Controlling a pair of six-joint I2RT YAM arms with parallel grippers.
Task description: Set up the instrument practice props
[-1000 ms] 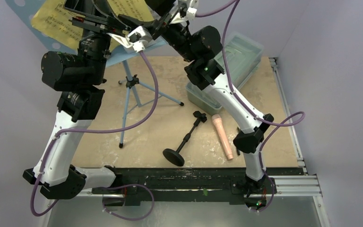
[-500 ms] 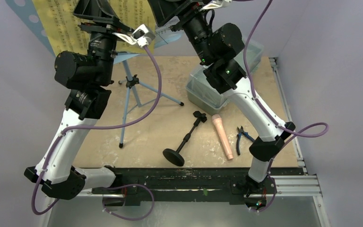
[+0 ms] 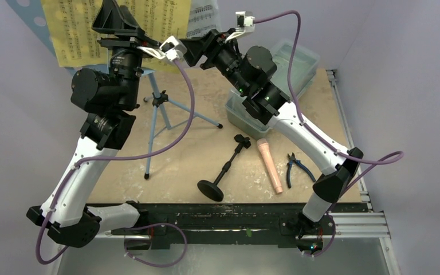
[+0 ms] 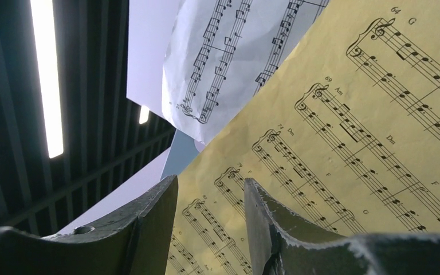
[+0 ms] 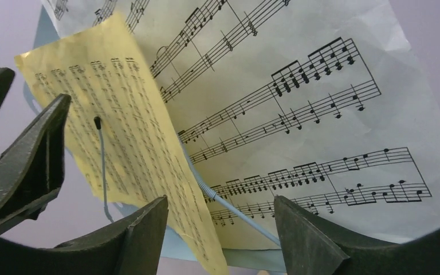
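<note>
The light blue music stand (image 3: 154,114) stands at the far left on its tripod. Yellow music sheets (image 3: 80,28) and a white sheet (image 3: 204,16) lean on its desk. My left gripper (image 3: 112,17) is open in front of the yellow sheet (image 4: 349,132), which shows flat behind its jaws (image 4: 209,195). My right gripper (image 3: 192,49) is open just right of the stand, facing the yellow sheet's edge (image 5: 143,149), the white sheet (image 5: 298,91) and a thin blue page-holder wire (image 5: 235,209). The black mic stand (image 3: 227,166) and the peach-pink microphone (image 3: 269,166) lie on the table.
A clear lidded box (image 3: 281,71) sits at the back right under the right arm. Blue-handled pliers (image 3: 295,167) lie right of the microphone. The left gripper's finger (image 5: 23,154) shows at the left of the right wrist view. Walls close in on both sides.
The sheets have swung from tilted to upright on the stand. The right gripper has come down and back to the stand's right edge. The left gripper has come down slightly.
</note>
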